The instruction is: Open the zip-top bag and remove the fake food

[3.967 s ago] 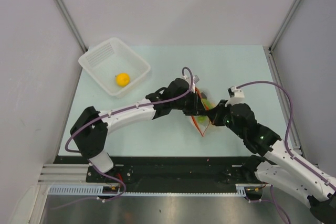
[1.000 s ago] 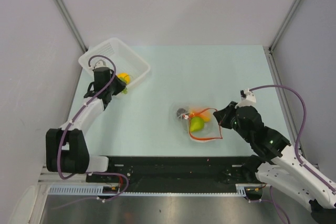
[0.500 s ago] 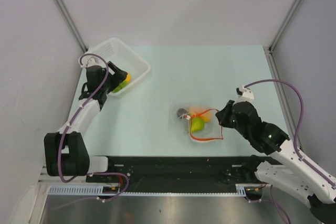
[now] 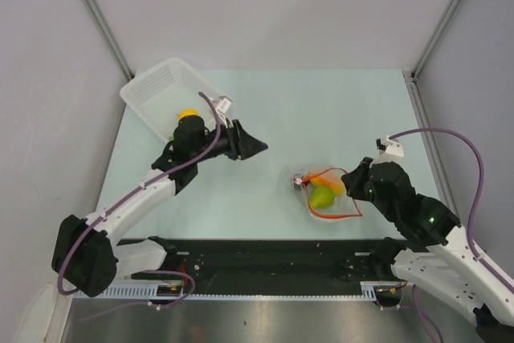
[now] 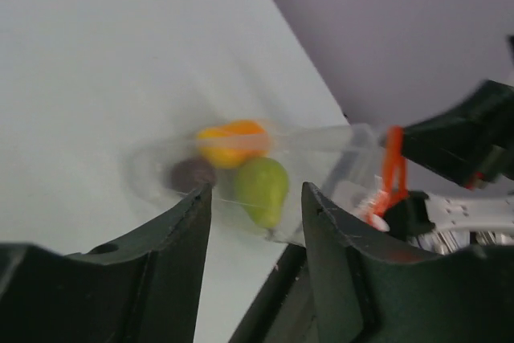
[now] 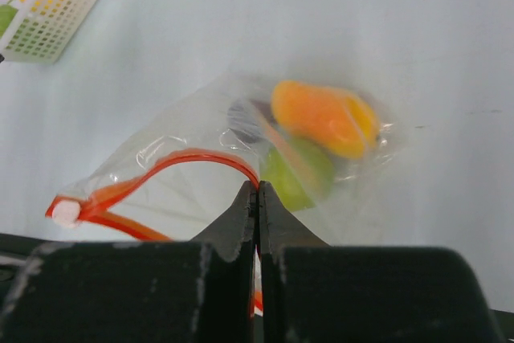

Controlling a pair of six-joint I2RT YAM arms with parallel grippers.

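Pale green worktop [image 4: 321, 110]. White basket [image 4: 152, 90] far left, with a yellow fruit [image 4: 187, 115] in it. Left end effector [image 4: 255, 147] hangs just right of the basket with its fingers partly apart, gripping nothing, aimed at the bag. Right end effector [image 6: 258, 194] is clamped tight on the red strip of the zip-top bag [image 4: 341, 206], near side, right of centre. The strip forms an open loop. Inside the bag: green pear [image 4: 322, 196], orange piece [image 6: 321, 118], small dark round piece [image 5: 191, 173].
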